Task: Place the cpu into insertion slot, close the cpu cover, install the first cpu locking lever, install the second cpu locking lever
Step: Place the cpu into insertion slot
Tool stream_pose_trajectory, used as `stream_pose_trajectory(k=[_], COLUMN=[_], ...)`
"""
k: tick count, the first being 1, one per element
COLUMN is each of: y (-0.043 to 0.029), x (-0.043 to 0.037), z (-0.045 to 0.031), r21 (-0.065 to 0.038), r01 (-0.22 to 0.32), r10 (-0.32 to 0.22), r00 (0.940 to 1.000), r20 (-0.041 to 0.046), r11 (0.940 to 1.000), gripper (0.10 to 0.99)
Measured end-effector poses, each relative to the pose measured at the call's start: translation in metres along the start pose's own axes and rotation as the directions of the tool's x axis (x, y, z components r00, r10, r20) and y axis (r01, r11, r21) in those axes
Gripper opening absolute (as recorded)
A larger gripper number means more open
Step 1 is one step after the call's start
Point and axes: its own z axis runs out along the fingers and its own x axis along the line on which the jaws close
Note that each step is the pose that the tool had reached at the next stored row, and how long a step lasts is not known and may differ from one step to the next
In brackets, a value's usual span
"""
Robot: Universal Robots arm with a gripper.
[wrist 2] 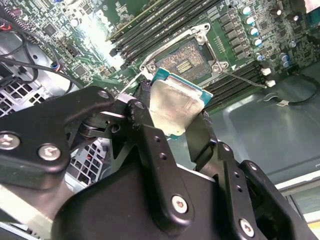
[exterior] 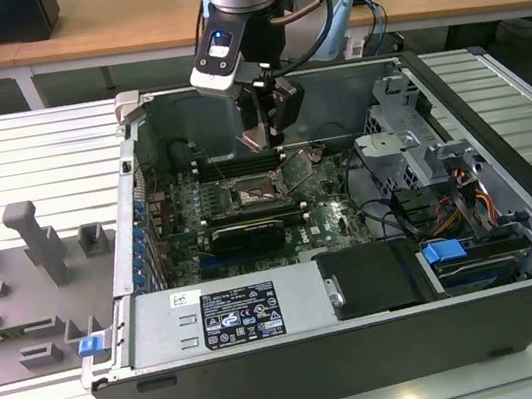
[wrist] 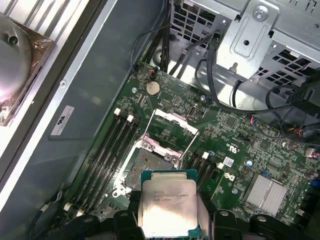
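Observation:
My gripper [exterior: 267, 123] hangs inside the open computer case, above the green motherboard [exterior: 324, 216]. It is shut on the cpu [wrist 2: 175, 102], a flat square chip with a dull silver top, held by its edges between the two black fingers [wrist 2: 145, 112]. In the first wrist view the cpu [wrist: 167, 202] hovers just short of the insertion slot [wrist: 146, 167], apart from it. The insertion slot [wrist 2: 187, 57] lies bare, its contact field exposed. The cpu cover [wrist: 172, 131], a thin silver frame, stands flipped open past the slot. A thin locking lever [wrist 2: 245, 77] sticks out beside the socket.
Long black memory slots [wrist: 107, 147] run on both sides of the socket. A long black card [exterior: 246, 233] sits in front of it. A metal drive cage [exterior: 408, 136] and cables [exterior: 410, 212] are on the exterior view's right; a grey fixture [exterior: 36, 246] lies outside the case on that view's left.

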Motion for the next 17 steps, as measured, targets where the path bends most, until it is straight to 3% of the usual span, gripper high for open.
stream_pose_trajectory(k=[9, 13, 17], y=[-0.0003, -0.0004, -0.0007], x=[0.0000, -0.0001, -0.0001], z=[0.0028, 0.0050, 0.0078], r21=[-0.001, -0.003, -0.005], r01=[-0.047, -0.119, -0.191], r10=[0.047, 0.119, 0.191], r00=[0.9989, 0.9928, 0.9815], r20=[0.0041, 0.0103, 0.0162], r11=[0.9989, 0.9929, 0.9816], gripper=[0.525, 0.525, 0.525])
